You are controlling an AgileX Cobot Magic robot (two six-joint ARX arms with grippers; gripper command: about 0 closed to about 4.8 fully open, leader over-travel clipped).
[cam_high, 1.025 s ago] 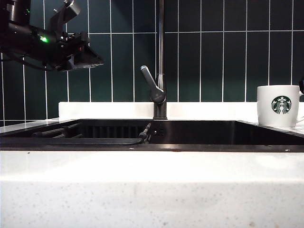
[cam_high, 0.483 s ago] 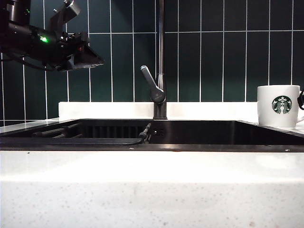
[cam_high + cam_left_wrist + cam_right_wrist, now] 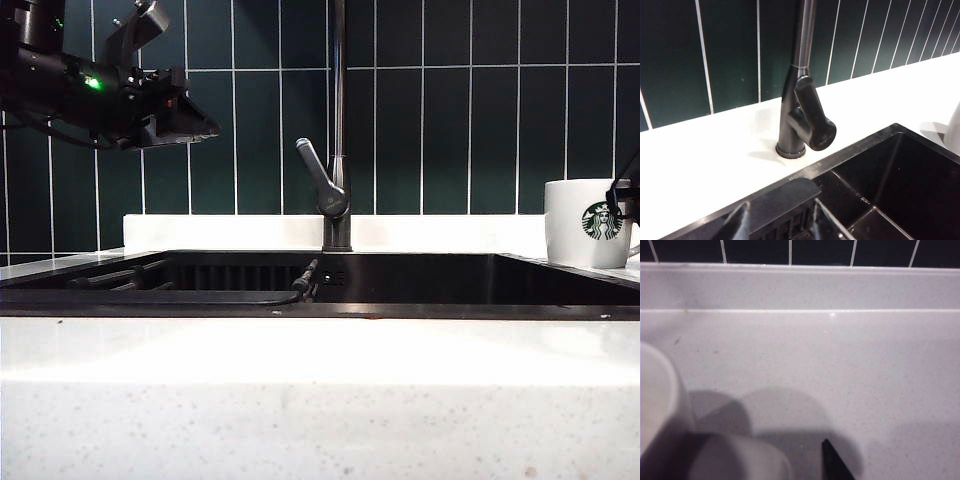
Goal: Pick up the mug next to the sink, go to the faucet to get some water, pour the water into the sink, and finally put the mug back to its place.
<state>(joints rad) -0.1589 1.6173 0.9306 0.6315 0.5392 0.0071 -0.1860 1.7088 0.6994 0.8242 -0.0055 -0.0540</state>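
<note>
The white mug [image 3: 588,224], with its green logo, stands on the counter to the right of the black sink [image 3: 420,296]. My right gripper [image 3: 624,197] comes in from the right edge at the mug's handle side. In the right wrist view the mug [image 3: 657,405] and its handle [image 3: 742,460] are close. One dark fingertip [image 3: 834,466] shows beside the handle and the other is hidden; the right gripper [image 3: 785,467] is open. My left gripper [image 3: 175,118] hangs open and empty high at the left. Its fingers [image 3: 740,225] point toward the faucet [image 3: 799,100]. No water shows.
The faucet's grey lever [image 3: 318,172] angles out to the left over the basin. A dark-tiled wall [image 3: 470,120] rises behind the white counter ledge [image 3: 230,232]. A black rack [image 3: 120,280] lies in the left part of the sink.
My right gripper has come into view from the right edge up to the mug. The mug has shifted slightly right and its logo has turned rightward. The left arm has not moved.
</note>
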